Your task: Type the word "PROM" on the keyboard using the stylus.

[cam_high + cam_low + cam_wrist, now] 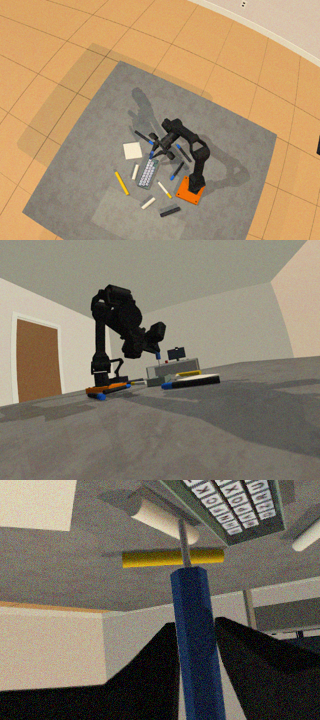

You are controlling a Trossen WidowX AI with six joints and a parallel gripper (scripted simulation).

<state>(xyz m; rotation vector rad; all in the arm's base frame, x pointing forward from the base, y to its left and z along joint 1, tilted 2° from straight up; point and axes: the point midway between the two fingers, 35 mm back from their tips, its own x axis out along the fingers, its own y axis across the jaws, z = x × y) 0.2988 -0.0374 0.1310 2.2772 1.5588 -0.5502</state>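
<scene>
My gripper (152, 154) (156, 351) (195, 628) is shut on the blue stylus (151, 155) (158, 356) (192, 597). The stylus's thin grey tip points down and away from the fingers. The keyboard (146, 173) (156, 381) (239, 504) is a green-grey block with rows of white lettered keys. In the top view the stylus is by the keyboard's end nearest the white pad. In the exterior view its tip is raised above the keyboard, not touching it. In the wrist view the tip shows left of the keys, against a cream cylinder. The fingers flank the stylus's blue body.
The white pad (132, 150) (35, 502), cream cylinder (135, 171) (160, 520) and yellow cylinder (121, 182) (145, 559) lie beside the keyboard. Black pens with blue ends (142, 136) (184, 152) (177, 170) lie around the arm. A white-and-yellow stick (164, 189) lies near the orange base (187, 192).
</scene>
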